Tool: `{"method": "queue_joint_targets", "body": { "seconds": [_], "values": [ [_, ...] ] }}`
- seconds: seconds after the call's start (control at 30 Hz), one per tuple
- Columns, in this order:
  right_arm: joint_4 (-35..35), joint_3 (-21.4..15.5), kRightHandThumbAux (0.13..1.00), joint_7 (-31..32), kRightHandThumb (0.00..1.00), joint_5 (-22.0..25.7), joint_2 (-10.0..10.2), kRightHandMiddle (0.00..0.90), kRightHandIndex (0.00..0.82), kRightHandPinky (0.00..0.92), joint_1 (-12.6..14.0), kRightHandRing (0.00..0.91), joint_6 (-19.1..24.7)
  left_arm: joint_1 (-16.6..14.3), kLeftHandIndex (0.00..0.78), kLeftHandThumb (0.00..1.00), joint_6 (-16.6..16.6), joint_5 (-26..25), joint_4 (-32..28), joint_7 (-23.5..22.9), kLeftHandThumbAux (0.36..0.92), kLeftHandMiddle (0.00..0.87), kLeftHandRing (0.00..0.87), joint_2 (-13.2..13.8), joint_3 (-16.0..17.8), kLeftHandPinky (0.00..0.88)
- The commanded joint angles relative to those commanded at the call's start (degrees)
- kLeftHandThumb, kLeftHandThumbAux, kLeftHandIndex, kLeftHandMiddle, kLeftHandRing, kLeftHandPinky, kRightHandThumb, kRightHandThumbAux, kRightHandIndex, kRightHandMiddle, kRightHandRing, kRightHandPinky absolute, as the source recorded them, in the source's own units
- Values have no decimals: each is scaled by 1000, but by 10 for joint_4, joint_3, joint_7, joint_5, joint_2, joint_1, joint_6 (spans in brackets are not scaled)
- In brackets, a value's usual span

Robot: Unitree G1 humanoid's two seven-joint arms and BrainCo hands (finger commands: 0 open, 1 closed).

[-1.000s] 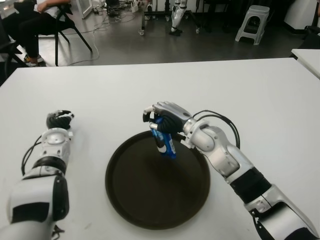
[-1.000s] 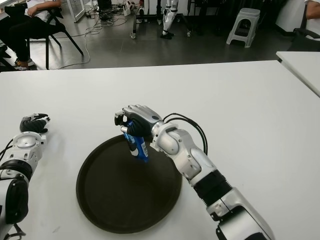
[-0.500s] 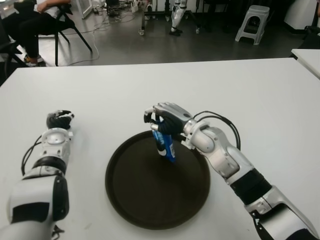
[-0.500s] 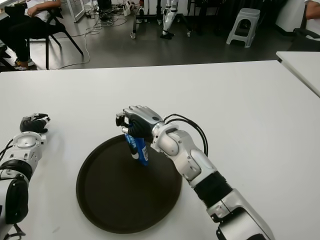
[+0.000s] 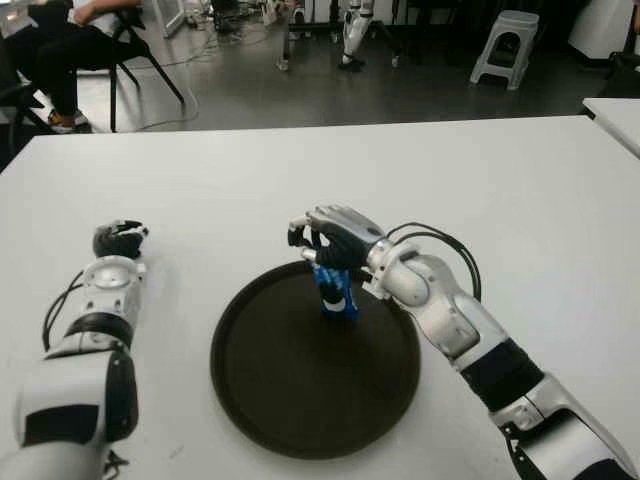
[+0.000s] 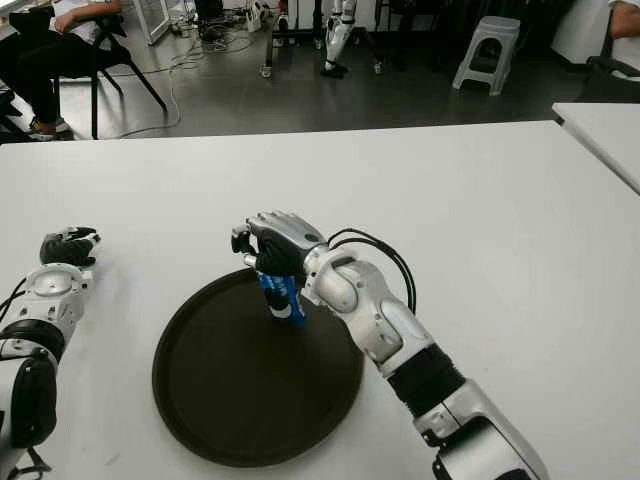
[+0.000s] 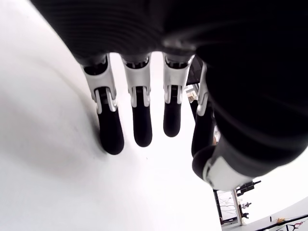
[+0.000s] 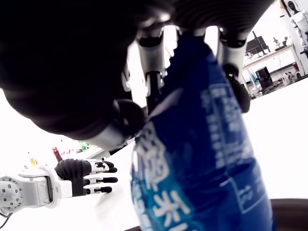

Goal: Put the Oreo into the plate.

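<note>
Fingers of the right hand [image 5: 335, 240] clasp the blue Oreo pack [image 5: 335, 290], which hangs upright over the far part of the dark plate [image 5: 300, 400]. Left wrist view: the left hand [image 7: 144, 120] lies relaxed and empty on the white table [image 7: 43, 183]. Right wrist view: the pack fills the lower middle of the frame, pinched at its top.

The upper end of the blue Oreo pack [image 5: 336, 291] is being covered by the curled fingers of the right hand [image 5: 335, 240]. Whether its lower end is touching the plate [image 5: 300, 410] cannot be told. The left hand [image 5: 118, 238] is being partly hidden behind its own wrist.
</note>
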Motion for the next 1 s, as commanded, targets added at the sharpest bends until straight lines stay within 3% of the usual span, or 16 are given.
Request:
{"method": "queue_joint_targets", "body": {
  "seconds": [0.13, 0.27, 0.37, 0.43, 0.63, 1.0],
  "values": [
    [7, 1, 717, -7, 704, 1, -3, 711, 431, 667, -1, 716, -19, 0, 399, 681, -1, -1, 0, -1, 723, 198, 214, 0, 2, 247],
    [18, -2, 726, 9, 677, 25, -6, 429, 408, 406, -3, 448, -42, 1, 399, 681, -1, -4, 0, 0, 722, 192, 205, 0, 4, 231],
    [27, -4, 675, 24, 353, 41, -8, 267, 202, 229, -4, 271, -57, 1, 400, 682, 0, -5, 0, 0, 721, 189, 199, 0, 6, 223],
    [34, -4, 667, 30, 258, 49, -9, 207, 136, 157, -5, 201, -66, 1, 400, 683, 1, -5, 0, 0, 721, 188, 198, 0, 6, 223],
    [56, -5, 667, 37, 136, 65, -7, 120, 57, 72, -9, 101, -90, 0, 399, 683, 3, -6, 0, 0, 721, 184, 191, 0, 7, 211],
    [92, -13, 696, 25, 108, 78, -1, 121, 48, 62, -14, 94, -127, -1, 399, 683, 2, -9, -1, -5, 723, 192, 193, -1, 9, 200]
  ]
}}
